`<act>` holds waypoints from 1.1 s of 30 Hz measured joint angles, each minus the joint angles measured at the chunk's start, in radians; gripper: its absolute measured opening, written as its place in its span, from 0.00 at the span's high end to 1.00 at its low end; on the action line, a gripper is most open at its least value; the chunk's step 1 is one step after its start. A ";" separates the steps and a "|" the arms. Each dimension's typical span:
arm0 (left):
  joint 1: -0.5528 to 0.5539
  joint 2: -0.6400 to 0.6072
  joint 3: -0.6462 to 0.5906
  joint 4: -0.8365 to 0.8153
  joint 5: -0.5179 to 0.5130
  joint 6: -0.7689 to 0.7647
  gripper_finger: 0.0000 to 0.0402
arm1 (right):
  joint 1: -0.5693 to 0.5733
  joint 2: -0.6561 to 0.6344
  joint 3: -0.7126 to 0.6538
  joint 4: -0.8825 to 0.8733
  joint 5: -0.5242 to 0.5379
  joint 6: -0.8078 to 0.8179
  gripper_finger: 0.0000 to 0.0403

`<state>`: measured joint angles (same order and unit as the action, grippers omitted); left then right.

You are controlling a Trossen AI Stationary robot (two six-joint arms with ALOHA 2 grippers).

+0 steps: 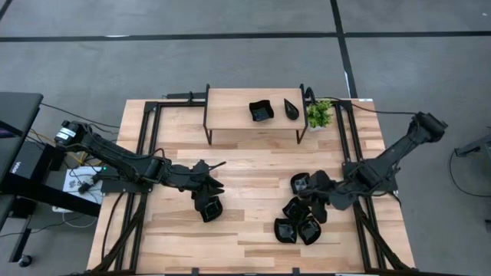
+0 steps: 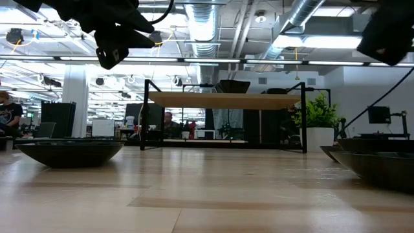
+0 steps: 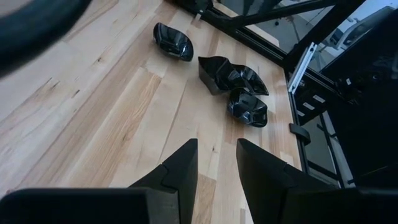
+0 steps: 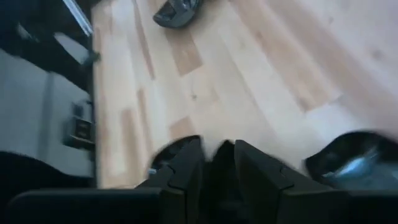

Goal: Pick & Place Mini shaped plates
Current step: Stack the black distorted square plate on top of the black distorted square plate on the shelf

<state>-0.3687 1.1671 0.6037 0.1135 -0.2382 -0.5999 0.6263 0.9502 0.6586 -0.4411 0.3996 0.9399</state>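
Note:
Several glossy black mini plates [image 1: 295, 218] lie clustered on the wooden table at the right. My right gripper [image 1: 314, 197] hovers over that cluster, and a dark plate [image 4: 217, 158] lies on the table beyond its fingers. One more plate [image 1: 211, 208] rests on the table at centre left, just on the near side of my left gripper [image 1: 217, 178]. That gripper is open and empty [image 3: 214, 146], held above the table. Two plates [image 1: 261, 111] [image 1: 291, 109] sit on a raised wooden shelf [image 1: 230, 107] at the far side. My right gripper has no plate between its two fingers, and part of a plate's edge [image 4: 169, 149] shows beside one finger. The fingers slant downward from the table's right side.
A small green potted plant [image 1: 320, 115] stands at the shelf's right end. The shelf's black metal legs [image 1: 207, 126] and the table's dark frame rails [image 1: 146, 153] border the work area. Bare wood [image 1: 253, 192] lies between the two grippers.

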 joint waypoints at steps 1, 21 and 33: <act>0.000 0.000 0.000 0.000 0.000 0.000 0.72 | -0.008 -0.013 0.000 -0.014 0.000 -0.056 0.77; 0.000 0.000 0.000 0.006 0.000 0.000 0.72 | 0.071 -0.439 -0.334 -0.002 0.255 0.126 0.77; 0.000 0.000 0.001 0.013 0.000 0.000 0.72 | 0.070 -0.123 -0.346 0.244 -0.044 0.245 0.77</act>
<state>-0.3683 1.1671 0.6044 0.1261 -0.2386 -0.5999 0.6968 0.8269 0.3122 -0.1970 0.3553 1.1847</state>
